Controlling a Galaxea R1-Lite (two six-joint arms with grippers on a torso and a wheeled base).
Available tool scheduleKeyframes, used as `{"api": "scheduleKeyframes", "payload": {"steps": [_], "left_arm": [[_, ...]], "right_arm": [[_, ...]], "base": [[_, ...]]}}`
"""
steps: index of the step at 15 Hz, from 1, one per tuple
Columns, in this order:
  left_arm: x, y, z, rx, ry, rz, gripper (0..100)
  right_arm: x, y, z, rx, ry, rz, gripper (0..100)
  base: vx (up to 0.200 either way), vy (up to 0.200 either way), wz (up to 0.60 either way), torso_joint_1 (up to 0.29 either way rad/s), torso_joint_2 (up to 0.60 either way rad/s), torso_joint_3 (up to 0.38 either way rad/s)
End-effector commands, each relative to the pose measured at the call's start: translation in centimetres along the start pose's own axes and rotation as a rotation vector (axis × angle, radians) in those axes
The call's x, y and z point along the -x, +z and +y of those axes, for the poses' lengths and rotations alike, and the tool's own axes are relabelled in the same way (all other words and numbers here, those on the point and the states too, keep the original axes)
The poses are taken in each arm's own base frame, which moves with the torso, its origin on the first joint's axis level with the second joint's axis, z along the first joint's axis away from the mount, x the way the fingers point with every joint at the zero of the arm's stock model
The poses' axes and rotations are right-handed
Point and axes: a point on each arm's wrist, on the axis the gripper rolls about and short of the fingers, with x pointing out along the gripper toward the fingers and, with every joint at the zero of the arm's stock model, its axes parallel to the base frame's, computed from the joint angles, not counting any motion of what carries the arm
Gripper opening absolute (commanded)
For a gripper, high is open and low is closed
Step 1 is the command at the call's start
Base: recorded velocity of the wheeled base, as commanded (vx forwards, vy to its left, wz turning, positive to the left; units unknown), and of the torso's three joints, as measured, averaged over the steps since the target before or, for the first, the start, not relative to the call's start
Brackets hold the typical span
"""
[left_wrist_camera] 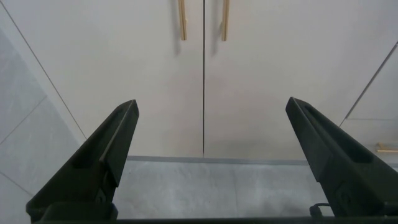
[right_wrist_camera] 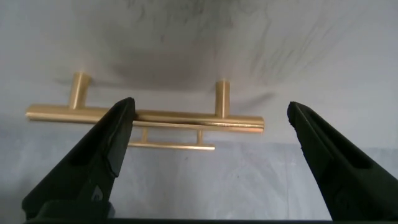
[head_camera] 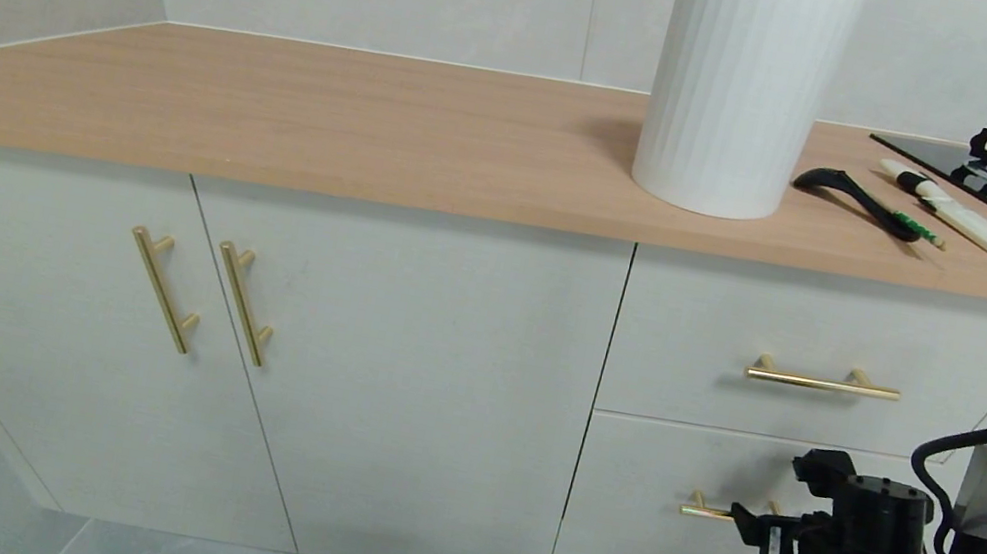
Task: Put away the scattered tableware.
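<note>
Beneath the counter (head_camera: 329, 116), a rigid drawer handle (right_wrist_camera: 186, 119) is being faced by the wide-open, empty right gripper (right_wrist_camera: 209, 106); mid-bar grip advised.

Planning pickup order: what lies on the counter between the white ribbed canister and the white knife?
A black-handled utensil with a green tip, in the head view, between the canister and the knife.

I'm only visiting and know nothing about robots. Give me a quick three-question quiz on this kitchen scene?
1. True or false: the right gripper is shut on the middle drawer handle.
2. What stands on the counter just left of the black utensil? A) white ribbed container B) red kettle C) blue bowl
3. Fill in: the drawers show ___ gold handles.
Key: 1 false, its jaws are open; 2 A; 3 three.
</note>
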Motion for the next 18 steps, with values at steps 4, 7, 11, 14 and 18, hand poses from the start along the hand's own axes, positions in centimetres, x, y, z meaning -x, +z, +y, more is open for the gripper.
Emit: {"api": "scheduleKeyframes", "payload": {"steps": [4,7,11,14,18], "left_arm": [[0.0,0.0,0.0,0.000,0.001,0.000,100],[0.0,0.0,0.0,0.000,0.001,0.000,100],[0.0,0.0,0.0,0.000,0.001,0.000,100],[0.0,0.0,0.0,0.000,0.001,0.000,100],[0.0,0.0,0.0,0.000,0.001,0.000,100]], "right_arm": [[-1.2,-1.2,0.2,0.003,-0.033,-0.004,100],[-0.6,-1.4,0.1,0.010,-0.031,0.019,100],[1.6,-0.3,-0.2,0.023,0.007,0.078,100],[7.3,3.3,-0.2,0.051,0.093,0.201,100],[14.0,7.7,0.0,0.088,0.143,0.259,100]], "base": [[0.000,0.000,0.00,0.000,0.00,0.000],[0.000,0.000,0.00,0.000,0.00,0.000],[0.000,0.000,0.00,0.000,0.00,0.000],[0.000,0.000,0.00,0.000,0.00,0.000],[0.000,0.000,0.00,0.000,0.00,0.000]]}}
